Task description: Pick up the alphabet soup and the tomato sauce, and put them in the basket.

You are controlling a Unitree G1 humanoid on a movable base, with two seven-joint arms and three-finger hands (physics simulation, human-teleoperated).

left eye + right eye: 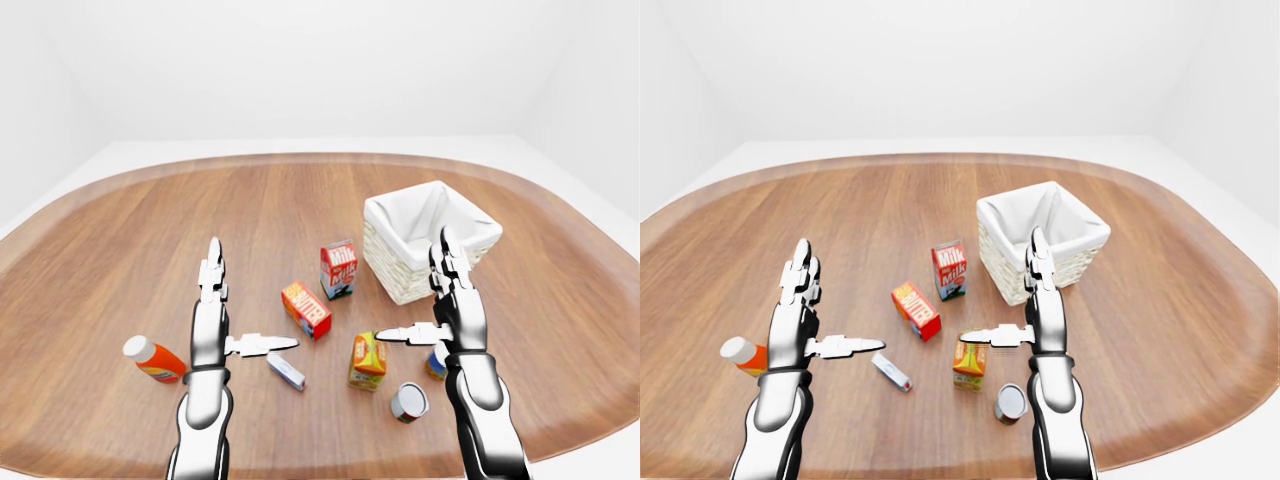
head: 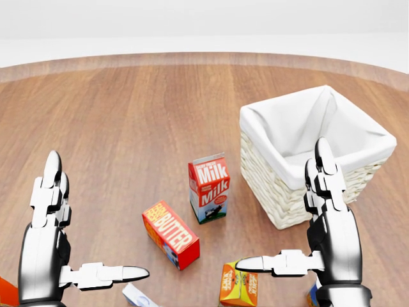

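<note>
The desk (image 1: 150,250) is brown wood with long grain lines and a soft shine. The basket (image 2: 275,192) is rough woven straw with smooth white cloth (image 2: 300,128) inside. The left robot hand (image 2: 61,240) and right robot hand (image 2: 313,227) are white and black. The milk box (image 2: 209,187) looks like smooth printed paper. The can (image 1: 408,401) has a shiny metal top.

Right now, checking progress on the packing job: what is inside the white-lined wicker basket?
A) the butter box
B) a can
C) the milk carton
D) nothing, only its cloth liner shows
D: the basket shows only bare white liner inside, while the milk carton and butter box stand on the table to its left in the head view.
</note>
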